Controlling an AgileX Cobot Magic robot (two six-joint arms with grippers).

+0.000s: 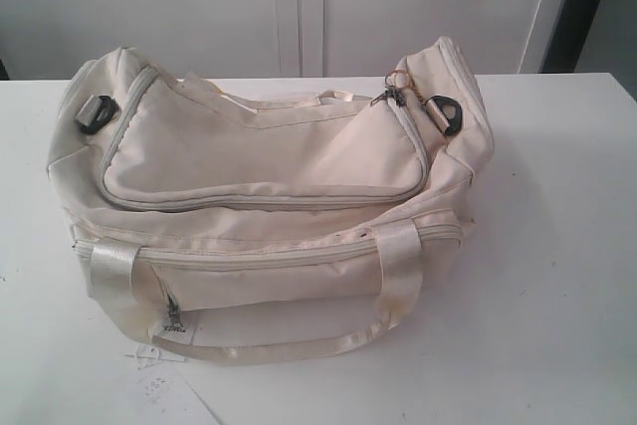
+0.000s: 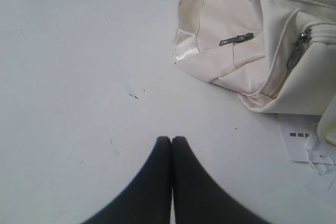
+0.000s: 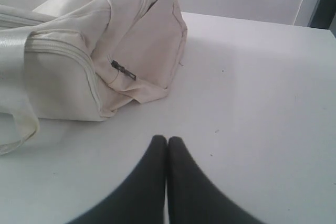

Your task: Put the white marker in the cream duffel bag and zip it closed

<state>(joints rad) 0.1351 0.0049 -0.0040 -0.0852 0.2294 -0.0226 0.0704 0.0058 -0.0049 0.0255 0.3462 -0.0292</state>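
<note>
The cream duffel bag [image 1: 264, 196] lies in the middle of the white table [image 1: 557, 276], its grey top zipper run closed to the pulls [image 1: 393, 95] at the right end. No white marker is in view. My left gripper [image 2: 171, 139] hovers over bare table, shut with nothing between its black fingers, and one end of the bag [image 2: 252, 40] lies a short way ahead of it. In the right wrist view, my right gripper [image 3: 167, 139] is shut and empty too, with the other end of the bag [image 3: 105, 61] in front of it. Neither arm shows in the exterior view.
White paper tags [image 1: 164, 370] lie by the bag's front handle [image 1: 289, 345], also seen in the left wrist view as a tag [image 2: 299, 140]. White cabinet doors [image 1: 299, 7] stand behind the table. Black D-rings [image 1: 96, 114] sit at the bag's ends.
</note>
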